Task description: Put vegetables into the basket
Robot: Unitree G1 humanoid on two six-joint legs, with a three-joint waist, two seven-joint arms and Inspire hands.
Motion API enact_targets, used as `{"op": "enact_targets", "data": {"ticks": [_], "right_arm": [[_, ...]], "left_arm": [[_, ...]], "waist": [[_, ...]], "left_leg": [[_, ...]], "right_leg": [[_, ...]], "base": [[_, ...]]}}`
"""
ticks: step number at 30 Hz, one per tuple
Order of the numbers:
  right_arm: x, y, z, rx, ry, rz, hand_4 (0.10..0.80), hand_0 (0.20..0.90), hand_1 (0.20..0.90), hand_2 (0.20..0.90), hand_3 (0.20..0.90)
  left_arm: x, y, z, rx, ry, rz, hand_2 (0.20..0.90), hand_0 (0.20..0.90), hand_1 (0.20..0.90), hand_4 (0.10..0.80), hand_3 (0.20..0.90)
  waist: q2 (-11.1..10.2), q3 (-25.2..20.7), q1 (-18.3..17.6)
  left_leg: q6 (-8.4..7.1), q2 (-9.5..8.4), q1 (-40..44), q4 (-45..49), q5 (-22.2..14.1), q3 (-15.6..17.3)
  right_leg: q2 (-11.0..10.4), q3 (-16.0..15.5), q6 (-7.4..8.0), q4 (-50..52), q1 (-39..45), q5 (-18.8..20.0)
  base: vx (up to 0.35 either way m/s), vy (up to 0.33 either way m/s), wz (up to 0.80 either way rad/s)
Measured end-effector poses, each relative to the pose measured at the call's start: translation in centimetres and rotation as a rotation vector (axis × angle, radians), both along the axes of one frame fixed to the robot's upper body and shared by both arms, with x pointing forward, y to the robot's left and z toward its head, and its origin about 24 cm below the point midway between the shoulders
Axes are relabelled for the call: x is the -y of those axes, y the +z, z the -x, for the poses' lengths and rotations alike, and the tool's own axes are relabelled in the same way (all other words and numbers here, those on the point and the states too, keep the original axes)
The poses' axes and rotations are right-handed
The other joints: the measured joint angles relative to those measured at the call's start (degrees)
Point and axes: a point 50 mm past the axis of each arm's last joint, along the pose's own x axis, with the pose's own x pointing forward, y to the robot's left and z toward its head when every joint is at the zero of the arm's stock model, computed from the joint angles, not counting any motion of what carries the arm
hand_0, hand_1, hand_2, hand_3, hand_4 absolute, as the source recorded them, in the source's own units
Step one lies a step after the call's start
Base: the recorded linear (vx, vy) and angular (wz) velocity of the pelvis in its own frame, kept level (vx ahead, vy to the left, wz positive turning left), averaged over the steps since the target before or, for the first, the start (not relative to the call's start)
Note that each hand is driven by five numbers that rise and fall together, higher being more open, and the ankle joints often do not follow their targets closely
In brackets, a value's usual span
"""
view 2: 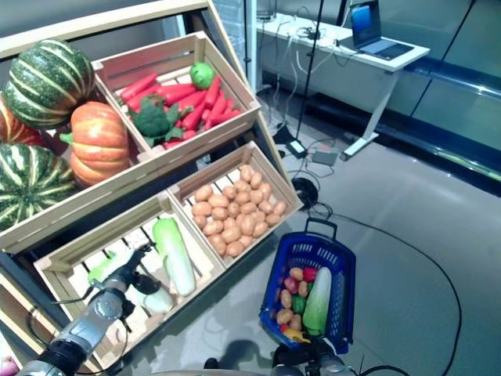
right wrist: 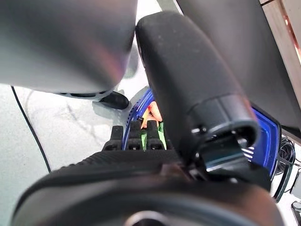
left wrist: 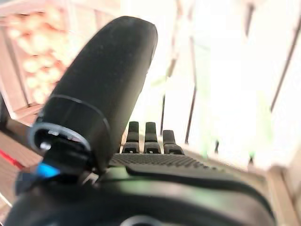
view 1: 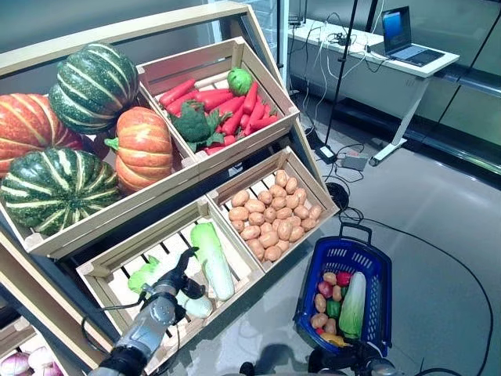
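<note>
pumpkins: four in the top left crate, two green striped (view 1: pixel 92 84) and two orange (view 1: pixel 143 146)
crates: five wooden ones on the rack (view 1: pixel 227 63)
carrots: a red heap in the far crate (view 1: pixel 227 106), too tangled to count
broccoli: one (view 1: pixel 194 125)
small green round veg: one (view 1: pixel 239 81)
potatoes: a big pile (view 1: pixel 270 210), way too many to count
cabbages: two long ones in the near crate (view 1: pixel 213 259), one more in the basket (view 1: pixel 354 304)
basket: one blue one on the floor (view 1: pixel 344 257)
laptop: one on the far table (view 1: pixel 403 35)
</note>
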Motion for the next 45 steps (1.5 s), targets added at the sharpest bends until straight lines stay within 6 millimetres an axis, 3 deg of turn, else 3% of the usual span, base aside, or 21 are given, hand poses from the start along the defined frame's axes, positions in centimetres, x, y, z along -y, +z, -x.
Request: {"op": "enact_targets", "data": {"ticks": [7, 16, 19, 24, 29, 33, 38, 45], "right_arm": [[0.8, 0.7, -1.5, 0.066, 0.018, 0.018, 0.800, 0.900, 0.900, 0.900, 0.900], [4.4, 3.1, -5.1, 0.161, 0.035, 0.118, 0.800, 0.900, 0.900, 0.900, 0.900], [5.1, 4.0, -6.6, 0.204, 0.014, 0.125, 0.800, 0.900, 0.900, 0.900, 0.900], [4.8, 6.4, -11.2, 0.334, 0.017, 0.116, 0.800, 0.900, 0.900, 0.900, 0.900], [5.3, 9.7, -15.4, 0.464, 0.022, 0.153, 0.800, 0.900, 0.900, 0.900, 0.900], [5.2, 11.5, -17.3, 0.536, -0.002, 0.139, 0.800, 0.900, 0.900, 0.900, 0.900], [4.8, 12.9, -18.7, 0.608, -0.014, 0.116, 0.800, 0.900, 0.900, 0.900, 0.900], [4.2, 14.7, -20.0, 0.688, -0.009, 0.082, 0.800, 0.900, 0.900, 0.900, 0.900]], "left_arm": [[0.4, -0.3, 0.3, 0.004, -0.062, -0.154, 0.900, 0.900, 0.900, 0.800, 0.900], [1.1, -0.2, 0.2, 0.101, -0.122, -0.329, 0.900, 0.900, 0.900, 0.800, 0.900], [1.6, 0.6, -0.9, 0.189, -0.139, -0.375, 0.900, 0.900, 0.900, 0.800, 0.900], [2.6, 2.0, -3.0, 0.315, -0.176, -0.436, 0.900, 0.900, 0.900, 0.800, 0.900], [3.5, 4.2, -5.6, 0.440, -0.218, -0.511, 0.900, 0.900, 0.900, 0.800, 0.900], [3.9, 5.3, -6.6, 0.529, -0.250, -0.587, 0.900, 0.900, 0.900, 0.800, 0.900], [3.9, 5.9, -6.9, 0.596, -0.257, -0.639, 0.900, 0.900, 0.900, 0.800, 0.900], [4.2, 6.2, -7.6, 0.594, -0.297, -0.680, 0.900, 0.900, 0.900, 0.800, 0.900]], "waist": [[1.3, 1.9, -0.1], [6.5, 9.7, 0.1], [7.9, 11.5, 0.1], [9.6, 16.2, 0.0], [9.3, 21.1, 0.0], [8.7, 22.2, 0.0], [7.8, 22.8, 0.0], [7.3, 23.0, -1.4]], "left_leg": [[-0.02, -0.02, -3.9, 0.0, 0.8, -0.4], [-0.51, -0.07, -6.9, 0.4, 1.8, -0.9], [-0.59, -0.30, -9.4, 0.7, 2.3, -2.0], [-0.73, -0.60, -12.7, 2.6, 2.7, -2.1], [-0.92, -1.16, -18.5, 7.1, 2.5, -2.1], [-0.81, -2.05, -22.8, 10.4, 2.1, -2.1], [-0.84, -3.15, -28.4, 15.7, 0.5, -1.9], [-0.90, -2.92, -34.2, 20.6, 0.0, -1.7]], "right_leg": [[0.1, 0.0, 0.05, 0.0, -3.7, 0.2], [0.1, -0.5, -0.05, 0.0, -6.6, 0.8], [-0.1, -1.3, 0.01, 0.2, -8.6, 0.9], [-0.3, -1.4, -0.11, 1.3, -11.5, 1.1], [-1.3, -1.1, -0.98, 9.4, -18.8, -1.3], [-3.1, -0.4, -1.55, 18.7, -25.8, -4.8], [-4.7, 0.9, -2.10, 25.7, -32.5, -6.6], [-4.3, 2.1, -1.88, 27.4, -37.1, -6.5]], "base": [[-0.169, 0.014, 0.04], [-0.092, 0.040, 0.04], [-0.134, 0.066, 0.16], [-0.124, 0.048, 0.01], [-0.109, -0.001, 0.03], [-0.101, 0.005, 0.08], [-0.040, 0.018, 0.04], [-0.003, 0.004, -0.02]]}}
